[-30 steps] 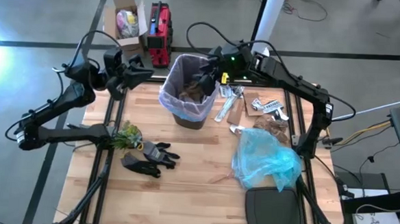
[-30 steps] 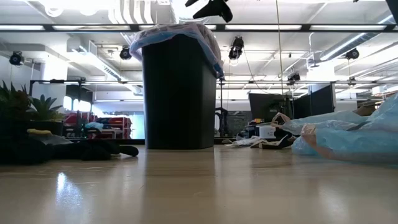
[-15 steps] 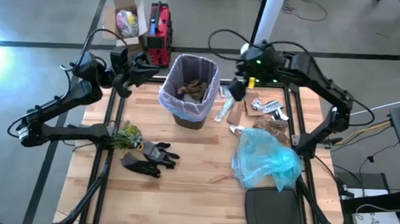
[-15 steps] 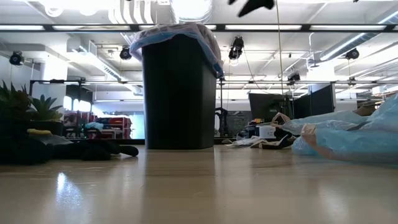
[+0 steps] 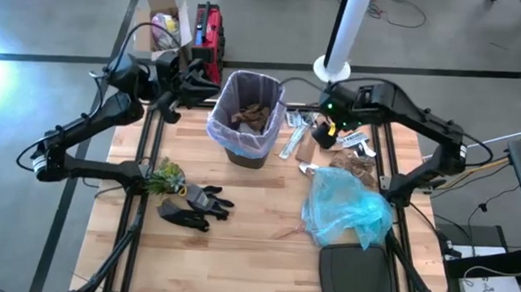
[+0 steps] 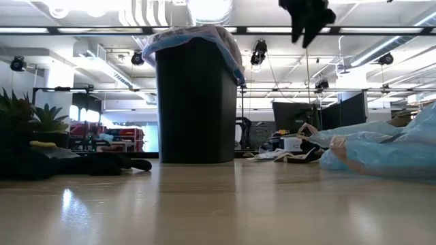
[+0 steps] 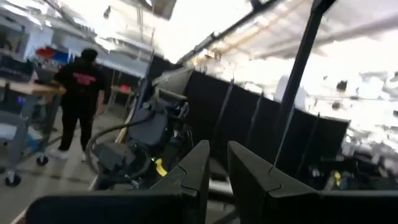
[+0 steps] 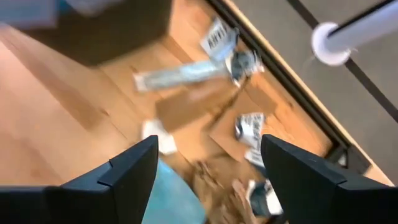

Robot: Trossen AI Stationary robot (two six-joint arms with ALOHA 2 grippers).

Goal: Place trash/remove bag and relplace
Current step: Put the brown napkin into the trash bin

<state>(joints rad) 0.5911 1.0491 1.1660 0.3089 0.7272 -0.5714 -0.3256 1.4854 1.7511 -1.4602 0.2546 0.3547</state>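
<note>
Wooden table (image 5: 255, 244) holds scattered trash (image 5: 337, 137); right pincer (image 8: 208, 171) gapes empty above it.

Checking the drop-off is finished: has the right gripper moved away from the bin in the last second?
Yes. The right gripper, open and empty, has swung from above the bin rightward, over the trash on the table.

Black bin (image 6: 196, 102) upright on the table (image 6: 218, 204), bag (image 6: 194, 35) folded over its rim. Right gripper (image 6: 308, 19) hangs high, right of bin. Blue bag (image 6: 388, 150) far right; plant (image 6: 27, 122) left.
</note>
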